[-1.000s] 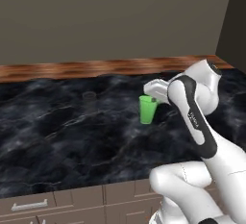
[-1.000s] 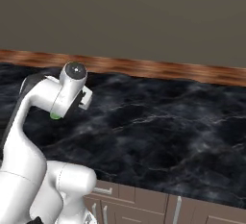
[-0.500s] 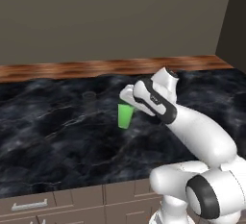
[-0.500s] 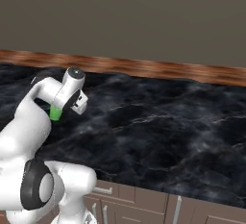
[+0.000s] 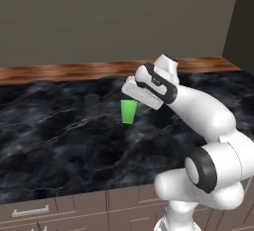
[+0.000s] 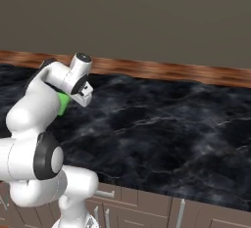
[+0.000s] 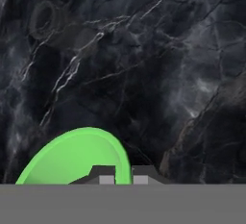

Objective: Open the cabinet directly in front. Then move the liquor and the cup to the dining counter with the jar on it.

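1 green cup (image 5: 129, 111), 1 dining counter (image 5: 59, 136) (black marble w/ wood strip), 1 gripper (image 7: 123, 174), 1 faint round jar (image 5: 91, 98), approx.

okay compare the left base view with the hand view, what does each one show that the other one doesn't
The left base view alone gives the setting: the brown wooden strip along the far edge of the dining counter, the low cabinet fronts beneath it, and the cup's side wall under the hand, above the slab. The hand view alone looks down into the cup's open mouth, with the gripper shut on its rim. Both share the green cup, the faint round jar and the black veined marble.
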Robot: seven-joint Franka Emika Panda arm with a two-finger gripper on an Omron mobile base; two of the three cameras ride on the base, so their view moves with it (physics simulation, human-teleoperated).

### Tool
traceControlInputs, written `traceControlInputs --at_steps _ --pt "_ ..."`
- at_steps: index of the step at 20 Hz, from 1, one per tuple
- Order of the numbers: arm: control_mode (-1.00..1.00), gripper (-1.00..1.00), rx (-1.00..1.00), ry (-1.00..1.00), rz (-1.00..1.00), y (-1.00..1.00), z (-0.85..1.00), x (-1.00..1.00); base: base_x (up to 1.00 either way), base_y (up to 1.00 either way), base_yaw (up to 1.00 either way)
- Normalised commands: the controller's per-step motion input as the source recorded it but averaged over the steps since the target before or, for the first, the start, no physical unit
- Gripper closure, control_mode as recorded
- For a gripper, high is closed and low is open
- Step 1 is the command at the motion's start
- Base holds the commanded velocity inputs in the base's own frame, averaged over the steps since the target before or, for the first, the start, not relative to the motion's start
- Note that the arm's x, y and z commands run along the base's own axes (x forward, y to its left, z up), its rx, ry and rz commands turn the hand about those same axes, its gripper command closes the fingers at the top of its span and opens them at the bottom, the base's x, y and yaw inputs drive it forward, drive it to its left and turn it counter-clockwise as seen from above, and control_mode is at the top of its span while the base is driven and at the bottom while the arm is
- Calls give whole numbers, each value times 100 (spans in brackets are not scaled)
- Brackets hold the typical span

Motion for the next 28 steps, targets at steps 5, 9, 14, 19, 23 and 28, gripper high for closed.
traceControlInputs --at_steps 5,9,14,19,23,28 --pt "-100 100 -15 -22 1 0 -22 -1 0 0 0" --pt "-100 100 -22 -28 0 10 -21 -13 0 0 0" --pt "-100 100 -17 -9 0 17 -17 -12 0 0 0" --pt "-100 100 0 0 0 0 0 2 0 0 0" --pt "-100 100 0 0 0 -11 -9 51 0 0 0" --pt "-100 100 0 -3 0 -6 -23 75 0 0 0"
